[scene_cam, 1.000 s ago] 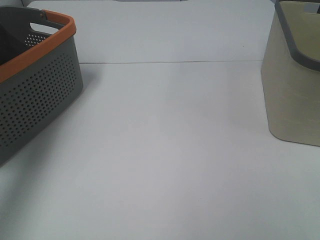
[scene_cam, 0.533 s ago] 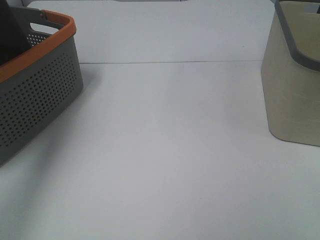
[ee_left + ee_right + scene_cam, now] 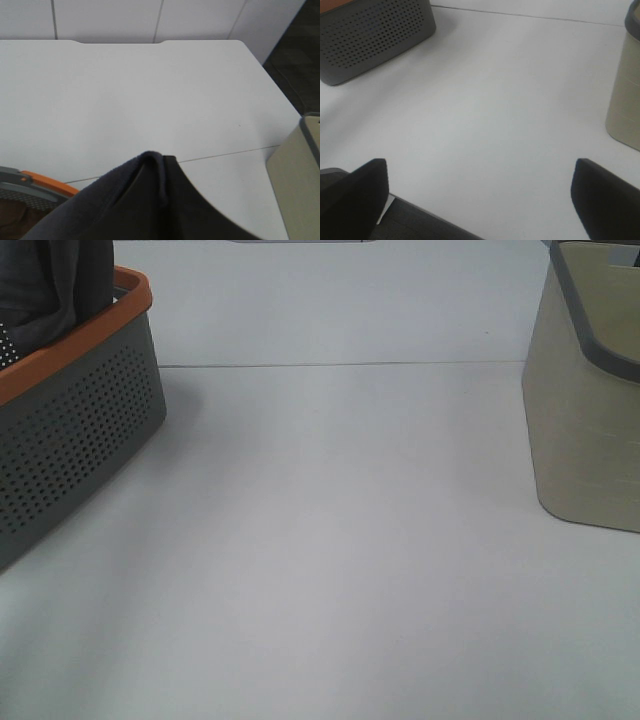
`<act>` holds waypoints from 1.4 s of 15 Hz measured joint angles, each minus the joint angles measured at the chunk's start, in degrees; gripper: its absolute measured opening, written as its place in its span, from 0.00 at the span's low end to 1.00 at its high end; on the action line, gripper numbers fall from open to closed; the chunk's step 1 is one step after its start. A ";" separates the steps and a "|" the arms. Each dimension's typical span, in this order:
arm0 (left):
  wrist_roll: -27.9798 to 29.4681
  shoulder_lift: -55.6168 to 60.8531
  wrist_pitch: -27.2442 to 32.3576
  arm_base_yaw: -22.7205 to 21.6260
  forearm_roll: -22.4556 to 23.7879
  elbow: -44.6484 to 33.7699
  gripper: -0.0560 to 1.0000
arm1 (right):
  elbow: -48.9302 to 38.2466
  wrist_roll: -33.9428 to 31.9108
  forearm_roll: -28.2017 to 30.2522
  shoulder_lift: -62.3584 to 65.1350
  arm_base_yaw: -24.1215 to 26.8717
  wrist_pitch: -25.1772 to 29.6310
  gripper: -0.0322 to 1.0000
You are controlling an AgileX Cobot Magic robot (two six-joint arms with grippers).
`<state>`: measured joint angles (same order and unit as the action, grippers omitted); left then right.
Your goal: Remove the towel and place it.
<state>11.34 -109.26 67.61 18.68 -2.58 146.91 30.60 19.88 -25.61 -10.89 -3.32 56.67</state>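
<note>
Biggest thing first: white table (image 3: 340, 540), wide bare stretch in the middle. On the robot's left side sits the grey basket (image 3: 80, 410) w/ the orange rim, and well apart on the right side is the beige bin (image 3: 585, 420). Nothing between them that I can see.

The towel (image 3: 55, 280) is at the far left corner of the high view, hanging as a dark bunched column w/ its long axis roughly vertical. Its lower part drops behind the orange rim, so imo it's not clear of the basket yet. Top end runs out of frame, can't see what it hangs from. In the left wrist view it drapes right across the camera's foreground, hem stitching showing, w/ the basket rim just beside it and the bin off at the other edge.

Left gripper: can't tell. The cloth covers where the fingers would be, so whether it's clamped on the towel is a guess (prob yes, given how the towel hangs, but not visible).

Right gripper (image 3: 479, 172): fingers (image 3: 355, 190) wide apart, nothing between them, hovering over bare table w/ basket and bin both ahead of it.

So the relation that matters: towel is entirely on the left arm's side, way nearer that arm than the right one. Wherever it gets placed, it looks like it needs more height before going sideways, or the tail end could drag on the rim
</note>
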 joint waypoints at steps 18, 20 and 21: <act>-11.92 -6.07 -12.66 15.24 -11.69 0.29 0.05 | 0.00 34.43 -31.57 -23.55 0.00 -11.92 0.96; -12.15 -6.36 -12.66 15.58 -11.80 0.29 0.05 | 0.00 43.26 -41.77 -31.23 0.00 -12.49 0.96; -12.15 -6.36 -12.66 15.70 -11.80 0.29 0.05 | 0.00 46.52 -46.12 -34.49 0.00 -12.49 0.96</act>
<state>-0.80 -115.62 54.95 34.38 -14.38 147.19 30.60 66.41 -71.73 -45.38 -3.32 44.18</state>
